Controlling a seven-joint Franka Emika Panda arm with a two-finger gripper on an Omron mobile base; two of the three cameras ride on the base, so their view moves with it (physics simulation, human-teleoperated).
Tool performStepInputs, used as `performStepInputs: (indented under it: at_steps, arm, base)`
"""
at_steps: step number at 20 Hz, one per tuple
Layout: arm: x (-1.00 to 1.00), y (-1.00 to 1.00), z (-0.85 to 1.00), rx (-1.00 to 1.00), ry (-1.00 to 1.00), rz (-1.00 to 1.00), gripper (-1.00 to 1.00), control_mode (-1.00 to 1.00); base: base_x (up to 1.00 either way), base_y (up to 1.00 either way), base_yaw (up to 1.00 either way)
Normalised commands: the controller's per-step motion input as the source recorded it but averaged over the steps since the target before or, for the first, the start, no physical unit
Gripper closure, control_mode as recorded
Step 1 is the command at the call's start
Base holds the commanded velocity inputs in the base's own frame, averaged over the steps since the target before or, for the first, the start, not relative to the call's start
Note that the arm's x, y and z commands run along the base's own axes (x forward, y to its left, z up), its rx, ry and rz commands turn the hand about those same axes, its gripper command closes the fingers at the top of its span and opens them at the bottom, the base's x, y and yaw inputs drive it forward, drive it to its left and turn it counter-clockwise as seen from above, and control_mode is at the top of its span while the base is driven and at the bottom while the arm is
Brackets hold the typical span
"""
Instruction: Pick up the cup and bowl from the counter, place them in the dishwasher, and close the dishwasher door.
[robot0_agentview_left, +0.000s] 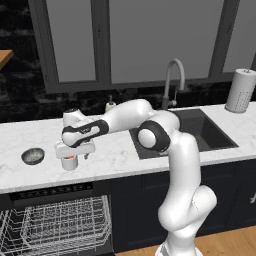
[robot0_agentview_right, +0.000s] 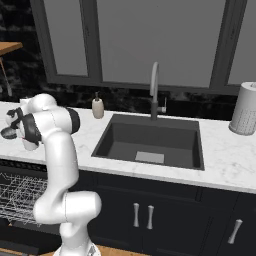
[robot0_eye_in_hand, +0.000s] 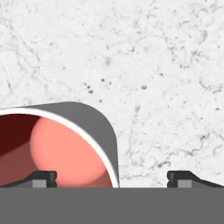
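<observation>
The counter (robot0_agentview_left: 120, 155) was a long white marble slab with faint grey veins, running under a row of dark-framed windows (robot0_agentview_left: 140, 40) and a black backsplash. A dark sink (robot0_agentview_right: 150, 142) was set into it, with a curved grey faucet (robot0_agentview_right: 154, 90) behind, a beige soap bottle (robot0_agentview_right: 98, 107) just left of the faucet, and a paper towel roll (robot0_agentview_left: 240, 90) at the far right. Dark cabinets (robot0_agentview_right: 165, 215) with silvery handles stood below. The dishwasher (robot0_agentview_left: 52, 192) sat under the left part of the counter, its black vented strip on top and its wire rack (robot0_agentview_left: 60, 222) pulled out; the door itself could not be made out.

The gripper (robot0_agentview_left: 75, 154) hung low over the counter, pointing down. In the hand view its two fingertips (robot0_eye_in_hand: 43, 178) stood wide apart; the left one sat over the cup's red inside and the right one over bare marble, so one wall of the cup (robot0_eye_in_hand: 65, 148) lay between them. Whether either tip touched the cup could not be told. The cup stood upright on the counter directly under the hand, above the dishwasher. The bowl (robot0_agentview_left: 33, 156) rested on the counter to the cup's left, near but apart.

No writing or labels could be read anywhere.
</observation>
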Motion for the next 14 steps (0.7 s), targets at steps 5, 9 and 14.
performStepInputs:
  at_steps: [5,9,14]
  arm:
    - [0.0,0.0,0.0,0.0,0.01,0.0,1.0,-1.0]
    - [-0.12,0.0,0.0,0.0,0.0,0.0,1.0,-1.0]
    - [-0.83,-0.01,0.0,0.01,-0.1,0.0,1.0,-1.0]
  base:
    - [0.0,0.0,0.0]
    - [0.0,0.0,0.0]
    - [0.0,0.0,0.0]
